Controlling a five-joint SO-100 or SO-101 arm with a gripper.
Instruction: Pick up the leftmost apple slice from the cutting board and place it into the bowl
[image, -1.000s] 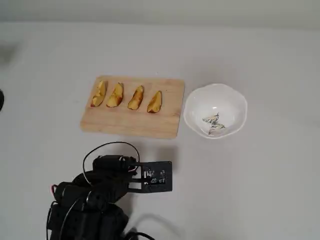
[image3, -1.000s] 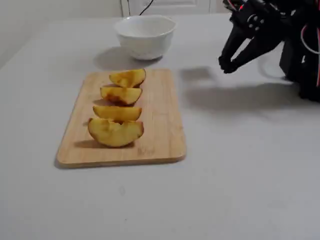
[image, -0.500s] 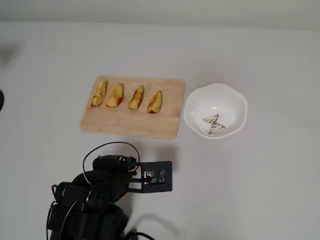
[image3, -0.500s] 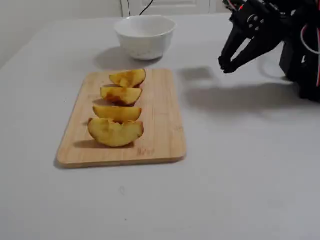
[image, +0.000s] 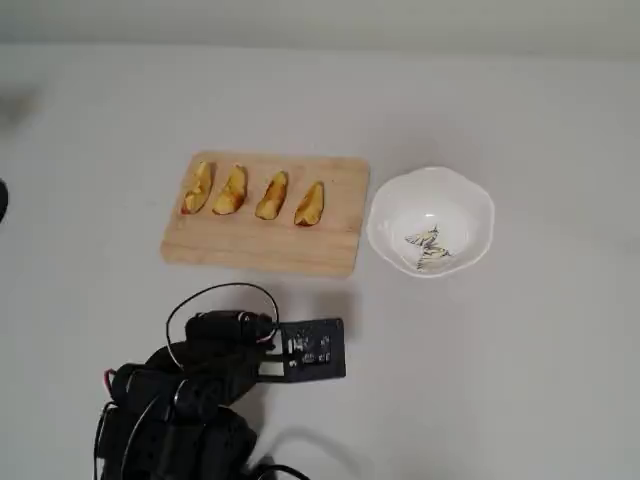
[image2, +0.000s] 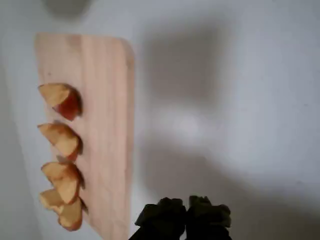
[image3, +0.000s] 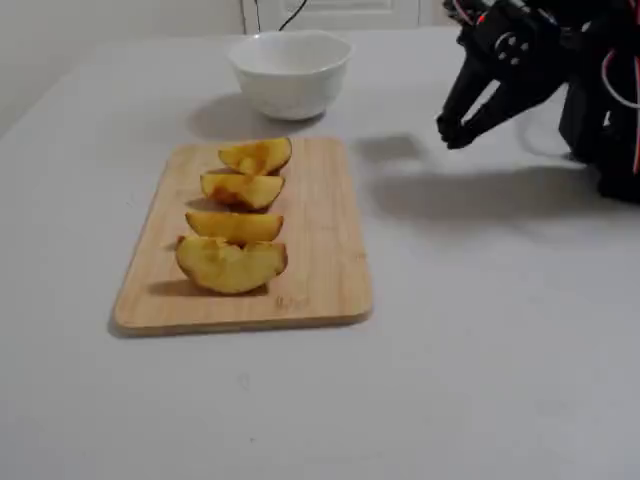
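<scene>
Overhead view: four yellow crescent apple slices line the tan wooden cutting board (image: 262, 245) mid-desk; the leftmost apple slice (image: 198, 188) crowds its neighbour, risking a bump. Wrist view: the black gripper (image2: 186, 215) pressed together, empty. Fixed view: the white scalloped bowl (image3: 290, 72) sits nearer the far edge.

Four apple slices sit in a single row on one wooden cutting board (image: 265, 245): the leftmost apple slice (image: 198, 187) in the overhead view, then a second slice (image: 231, 190), a third slice (image: 272, 195) and a fourth slice (image: 310, 204). One white bowl (image: 478, 215) stands on the desk (image: 520, 360). One robot arm (image: 190, 395) is present, with a single pincer (image3: 455, 131).
</scene>
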